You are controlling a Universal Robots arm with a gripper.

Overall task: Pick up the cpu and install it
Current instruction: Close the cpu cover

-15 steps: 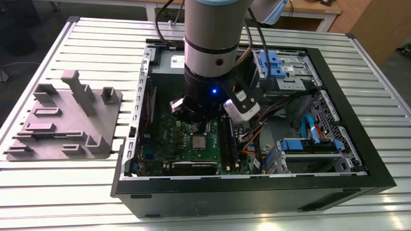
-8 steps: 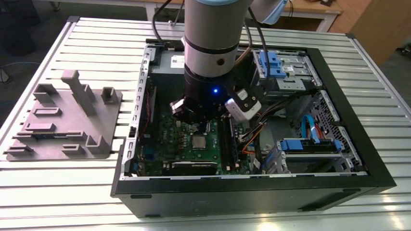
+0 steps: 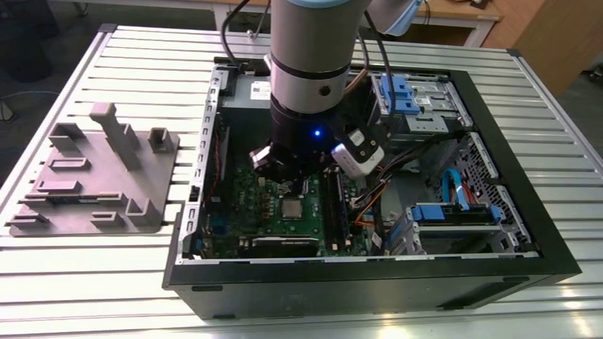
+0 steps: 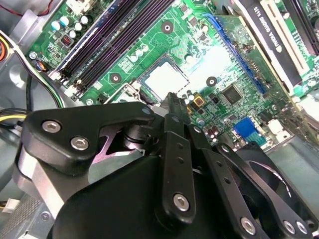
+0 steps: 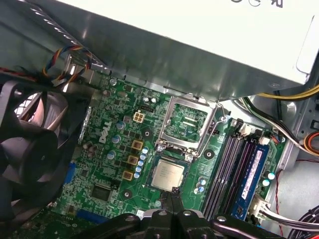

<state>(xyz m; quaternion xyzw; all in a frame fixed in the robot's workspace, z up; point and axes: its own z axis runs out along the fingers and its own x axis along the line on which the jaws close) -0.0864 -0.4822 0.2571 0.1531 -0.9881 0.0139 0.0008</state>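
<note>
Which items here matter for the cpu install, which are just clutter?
In play:
- cpu, lying in its socket on the motherboard
- gripper, fingertips together, just beside the cpu
- socket cover frame, swung open

Lying about:
- grey fixture plate on the table, outside the case
- memory sticks
- case fan

White lettering is showing on the motherboard (image 5: 114, 164) beside a row of capacitors in the first wrist view, and faint grey print is lying across the cpu (image 5: 167, 175) lid, too small to make out. In the second wrist view, white letters are running along the black card (image 4: 279, 40). In the exterior view, a white sticker (image 3: 260, 90) with dark print, too fine to make out, is sitting inside the case (image 3: 377, 282).
</note>
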